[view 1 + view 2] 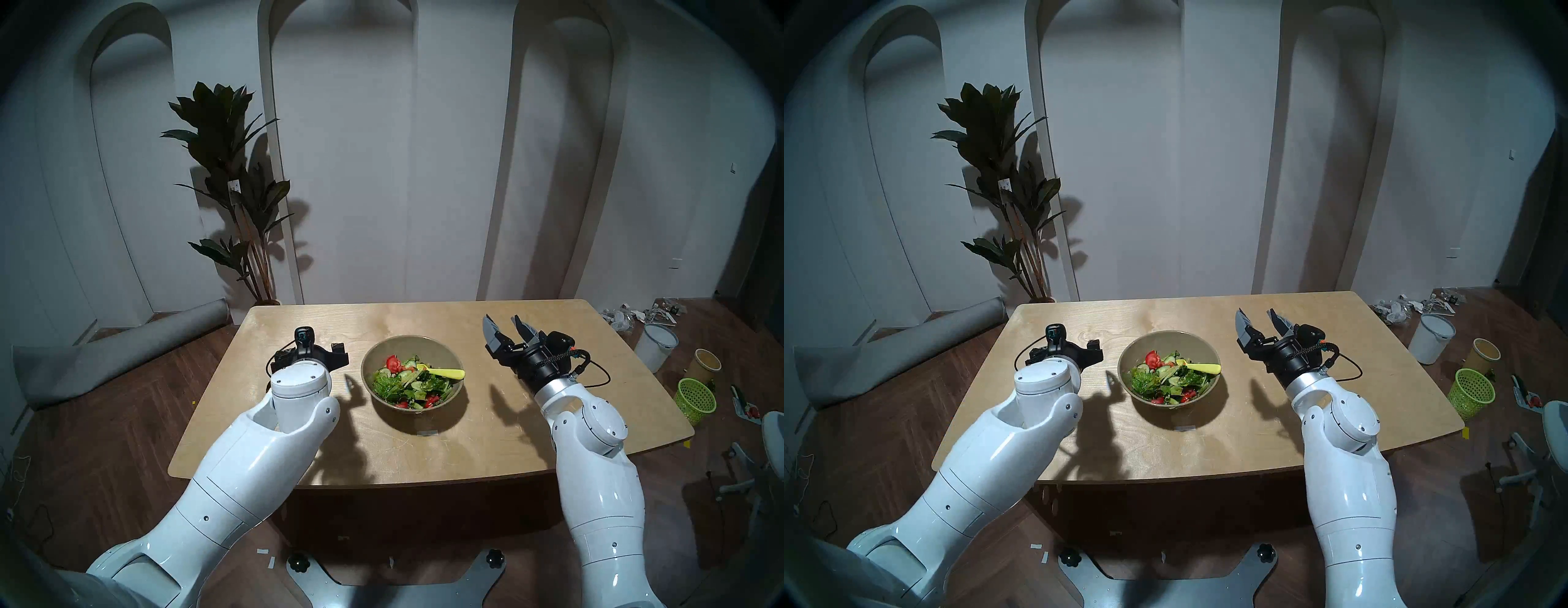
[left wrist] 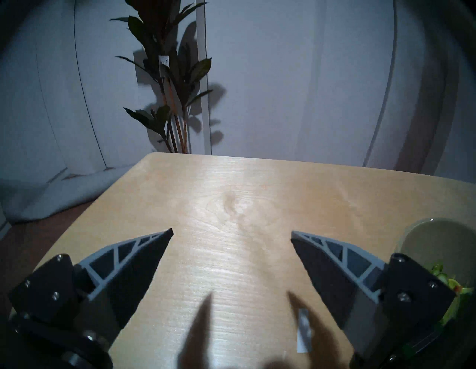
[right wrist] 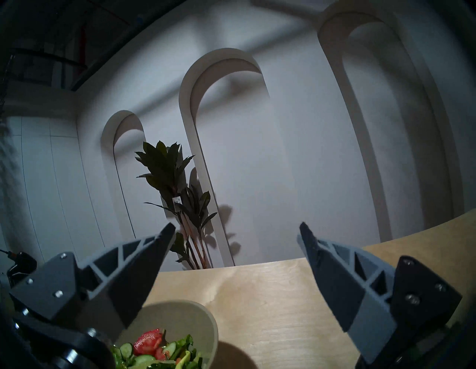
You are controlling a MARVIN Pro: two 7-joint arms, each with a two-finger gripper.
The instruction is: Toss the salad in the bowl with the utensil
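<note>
2 arms hang over the bench (image 1: 424,446), 1 on each side of the bowl (image 1: 412,346), and neither is holding anything. The left gripper (image 2: 231,233) sits low just beside the bowl's left wall, its jaws spread wide over bare wood in the left wrist view, with only the bowl's rim and a sliver of greens peeking in at the right edge. Over on the other side, the right gripper (image 1: 505,325) is lifted clear of the bench, tilted slightly upward, its 2 grey fingers (image 1: 492,329) splayed apart and empty; its own camera looks past them at the arched wall and the potted plant (image 3: 172,185), with the bowl down in the lower left corner. The salad (image 1: 409,384) is heaped in the bowl near the middle of the bench: green leaves, cucumber slices, red tomato chunks. And the utensil (image 1: 444,372), a yellow-green spoon, lies on top of the salad, scoop end buried among the leaves toward the centre, handle reaching out to the bowl's right rim, on the right gripper's side, apart from both grippers. Off the bench, on the floor to the right, stand a lime-green mesh basket (image 1: 695,399) and a white bucket (image 1: 655,346).
</note>
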